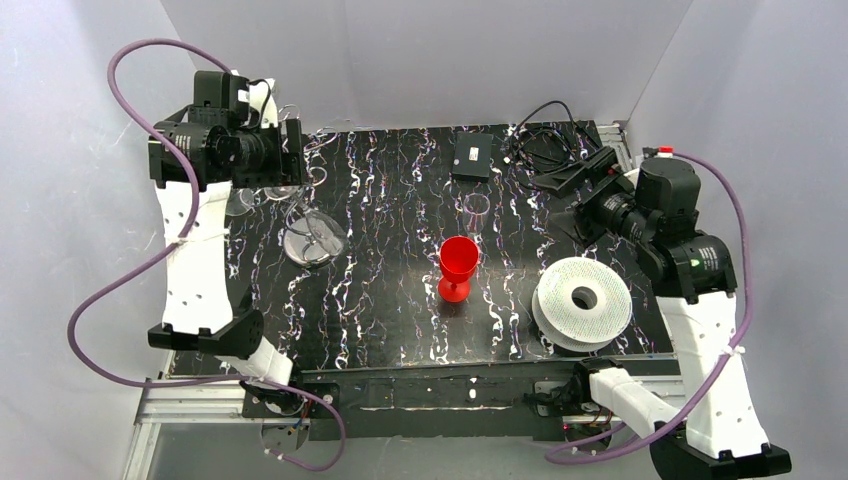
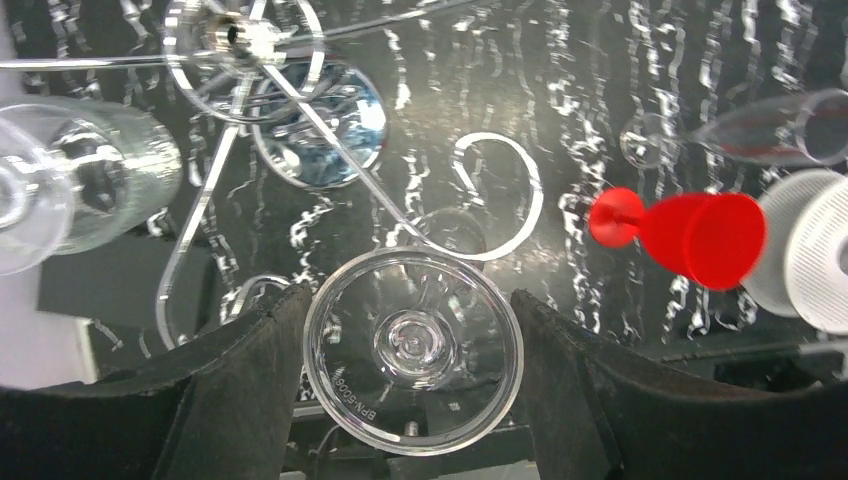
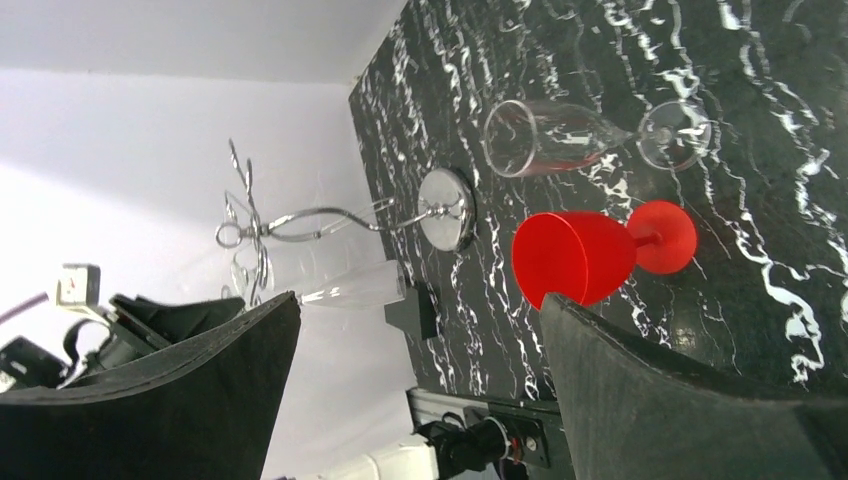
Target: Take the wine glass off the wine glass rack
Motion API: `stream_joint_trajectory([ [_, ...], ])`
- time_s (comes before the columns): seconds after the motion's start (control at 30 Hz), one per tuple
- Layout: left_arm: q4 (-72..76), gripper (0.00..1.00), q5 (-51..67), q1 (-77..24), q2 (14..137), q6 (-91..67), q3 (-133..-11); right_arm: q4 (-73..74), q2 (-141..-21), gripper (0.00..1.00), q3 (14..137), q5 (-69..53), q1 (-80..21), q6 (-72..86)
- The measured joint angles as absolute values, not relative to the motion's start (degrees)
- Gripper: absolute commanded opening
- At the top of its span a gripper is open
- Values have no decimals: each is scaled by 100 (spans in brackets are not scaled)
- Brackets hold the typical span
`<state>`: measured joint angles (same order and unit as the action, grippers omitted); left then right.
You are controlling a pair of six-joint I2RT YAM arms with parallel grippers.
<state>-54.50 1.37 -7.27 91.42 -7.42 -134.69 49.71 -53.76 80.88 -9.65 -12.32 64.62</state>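
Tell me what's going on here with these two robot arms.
The left tool appears closed on the round foot of a clear wine glass that hangs on the wine glass rack; the glass is not yet off. The right tool is open and holds nothing. A red goblet and a white spool stand on the table.

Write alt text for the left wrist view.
The left gripper clasps the round foot of a clear wine glass hanging on the wine glass rack. Beyond, on the black marbled table, a red goblet stands near a white spool.
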Motion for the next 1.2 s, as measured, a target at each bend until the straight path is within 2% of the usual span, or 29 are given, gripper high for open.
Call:
stream_joint_trajectory([
  [0.27,-5450,30,1205,-991,8729,-657,-13249,3660,-5745,96,7896,-2381,-1221,5795],
  [0.67,-5450,30,2298,-1496,8453,-661,-12739,2392,-6405,88,7909,-4663,-1590,4829],
  [0.9,-5448,29,2626,-1887,8442,-701,-12569,2445,-7024,81,8206,-5271,-2405,4215],
  [1.2,-5448,29,3081,-1970,8385,-786,-12392,1671,-7255,71,8152,-5260,-3435,4132],
])
